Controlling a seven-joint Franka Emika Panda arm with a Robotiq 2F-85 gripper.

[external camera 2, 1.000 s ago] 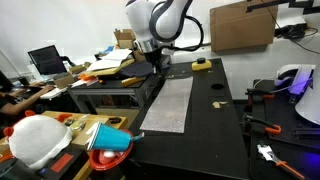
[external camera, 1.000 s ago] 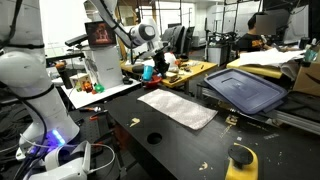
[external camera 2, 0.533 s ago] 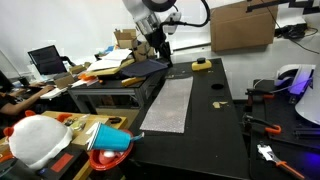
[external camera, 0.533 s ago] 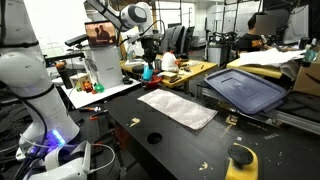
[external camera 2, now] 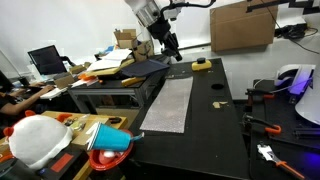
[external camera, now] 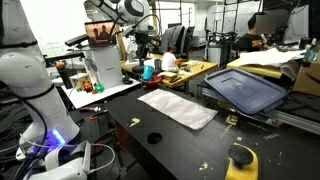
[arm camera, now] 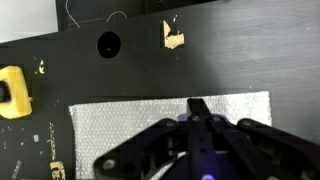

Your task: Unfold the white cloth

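Note:
The white cloth lies flat as a long rectangle on the black table. It shows in both exterior views and in the wrist view. My gripper hangs high in the air above the far end of the cloth, apart from it, as the exterior view shows. In the wrist view the gripper has its fingers pressed together with nothing between them, and its body hides part of the cloth.
A yellow block sits at one table end, also in the wrist view. A round hole and a tan scrap mark the tabletop. A dark blue bin lid and cluttered benches flank the table.
The arm has risen and swung up away from the cloth's far end. The cloth has not moved.

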